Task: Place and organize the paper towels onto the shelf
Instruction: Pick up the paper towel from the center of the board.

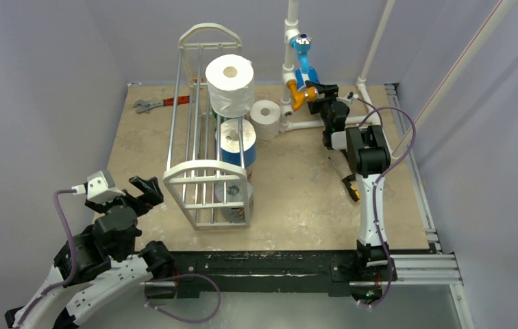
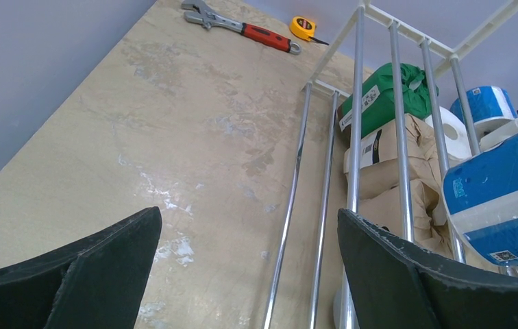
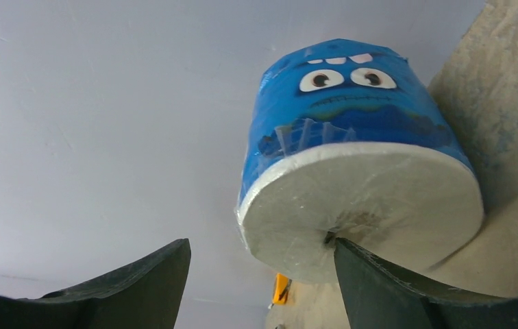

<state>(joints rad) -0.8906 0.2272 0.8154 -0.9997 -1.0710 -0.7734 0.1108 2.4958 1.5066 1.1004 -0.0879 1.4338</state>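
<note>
Right jaws: spread wide on the right gripper (image 3: 262, 241), clamping nothing. The blue face-printed roll (image 3: 352, 116) sits just ahead, its flat white end toward the camera.
Contact: one fingertip overlaps that end near the core; it may be touching, but the view cannot settle it.
Left jaws: parted and empty on the left gripper (image 2: 249, 212), high over the table (image 1: 297, 199), facing the shelf (image 1: 205, 171).
On the shelf: a plain white roll (image 1: 229, 82) on top, a blue-white roll (image 1: 239, 147) beneath, and a green-wrapped roll (image 2: 386, 92) and tan-wrapped roll (image 2: 386, 171) lower down.
Off the shelf: a small white roll (image 1: 265, 118) stands just beside the rack; the blue face-printed roll lies well apart, by the pipes.
Progress: likely past halfway, with two rolls left to shelve.
</note>
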